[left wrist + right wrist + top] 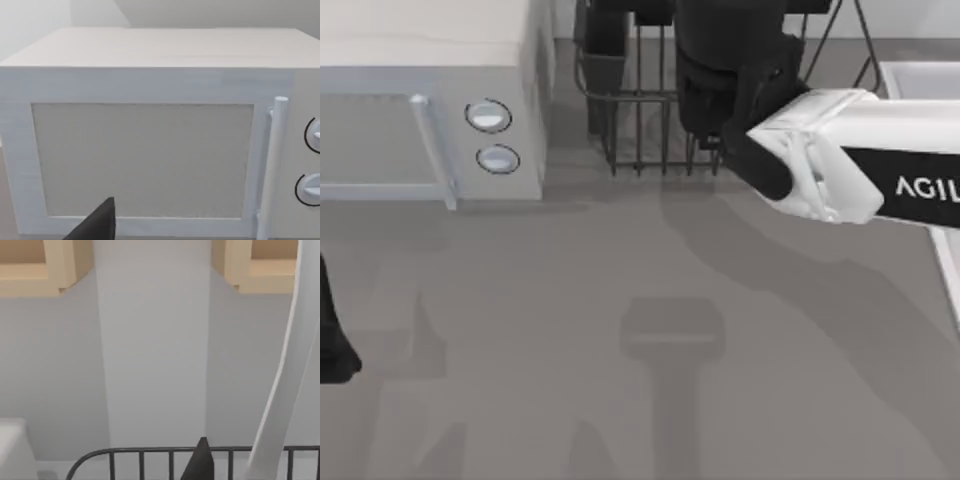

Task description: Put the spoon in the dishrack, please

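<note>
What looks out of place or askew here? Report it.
Nothing stands out. The dishrack sits square beside the white box, whose door is shut. The right tool hangs over the dishrack; the left arm is parked at the left edge of the table.

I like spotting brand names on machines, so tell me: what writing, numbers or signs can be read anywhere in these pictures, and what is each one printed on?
"AGIL": white letters on the black panel of the right arm, cut off by the top view's right edge.
The white microwave-like box has two round knobs with no readable marks, and its door carries no text.
The dishrack bears no writing.
</note>
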### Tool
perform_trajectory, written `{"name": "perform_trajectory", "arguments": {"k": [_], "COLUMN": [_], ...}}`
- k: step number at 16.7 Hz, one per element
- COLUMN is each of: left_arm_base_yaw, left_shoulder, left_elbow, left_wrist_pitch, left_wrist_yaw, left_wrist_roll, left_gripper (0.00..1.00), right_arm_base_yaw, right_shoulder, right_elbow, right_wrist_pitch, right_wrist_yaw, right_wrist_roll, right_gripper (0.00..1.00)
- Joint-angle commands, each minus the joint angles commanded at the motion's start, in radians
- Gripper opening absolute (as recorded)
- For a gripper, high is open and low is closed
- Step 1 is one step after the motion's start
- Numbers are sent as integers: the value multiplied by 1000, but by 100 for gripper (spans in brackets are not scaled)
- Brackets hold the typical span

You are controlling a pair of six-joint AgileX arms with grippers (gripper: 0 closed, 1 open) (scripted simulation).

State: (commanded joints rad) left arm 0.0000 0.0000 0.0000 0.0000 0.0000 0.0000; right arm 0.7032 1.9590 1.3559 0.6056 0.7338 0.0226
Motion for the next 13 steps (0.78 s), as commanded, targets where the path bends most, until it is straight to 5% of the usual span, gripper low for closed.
{"name": "perform_trajectory", "arguments": {"k": [8, 13], "left_arm_base_yaw": [0, 0], "left_shoulder": [0, 0], "left_elbow": [0, 0], "left_wrist_pitch": [0, 0], "left_wrist_yaw": [0, 0], "left_wrist_roll": [0, 0], "left_gripper": [100, 100], "right_arm_base_yaw": [-71, -71], "right_shoulder": [86, 86], "right_elbow": [-23, -23], "right_wrist_pitch": [95, 95], "right_wrist_yaw": [-69, -69], "right_wrist_roll": [-5, -5], "right_gripper": [0, 38]}}
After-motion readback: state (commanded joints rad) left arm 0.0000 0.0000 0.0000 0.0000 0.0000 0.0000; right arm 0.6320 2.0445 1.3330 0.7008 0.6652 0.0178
